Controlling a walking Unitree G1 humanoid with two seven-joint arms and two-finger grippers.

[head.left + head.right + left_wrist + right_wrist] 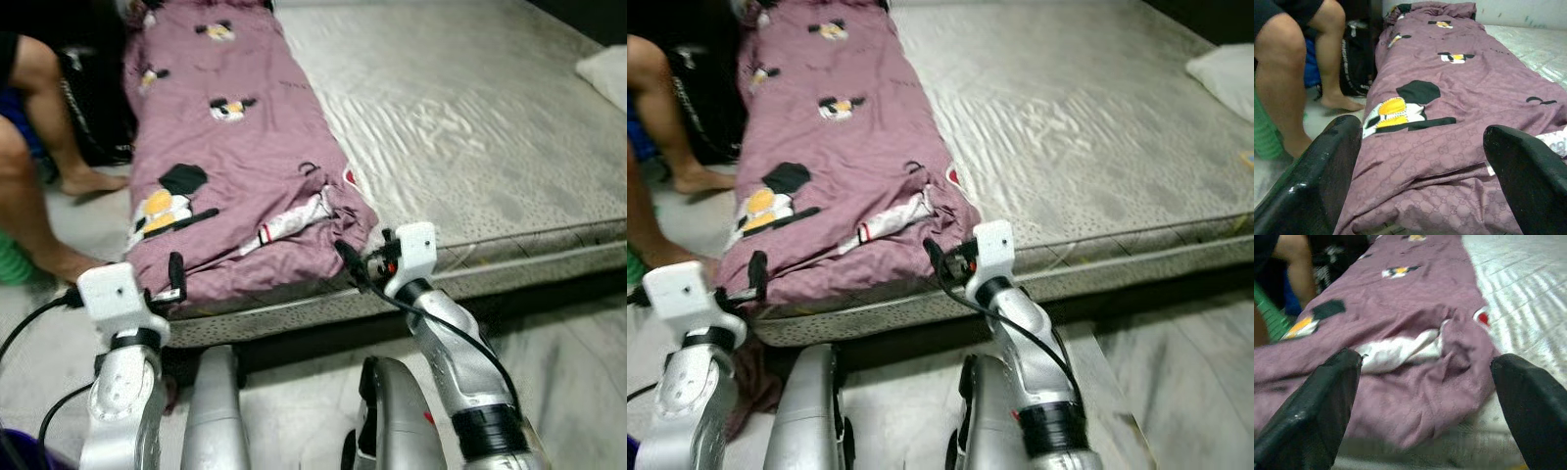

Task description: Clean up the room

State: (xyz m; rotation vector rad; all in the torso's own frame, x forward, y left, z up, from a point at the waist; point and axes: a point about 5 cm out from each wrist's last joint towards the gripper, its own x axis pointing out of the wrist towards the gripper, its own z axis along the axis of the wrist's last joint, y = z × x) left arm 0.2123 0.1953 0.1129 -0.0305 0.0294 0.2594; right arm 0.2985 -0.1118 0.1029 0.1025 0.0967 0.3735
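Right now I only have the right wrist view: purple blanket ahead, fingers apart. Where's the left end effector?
Observer: The left end effector is at the near left corner of the purple blanket, by the edge of the mattress. It is open.
Operator: Anything else on the bed?
Observer: A white pillow lies at the far right edge of the mattress, apart from the blanket.
Operator: There's a leg at the edge of my frame. How close is it?
Observer: A person is to the left of the bed, with a bare foot on the floor beside the blanket's left side. It is farther along the bed than the left end effector.
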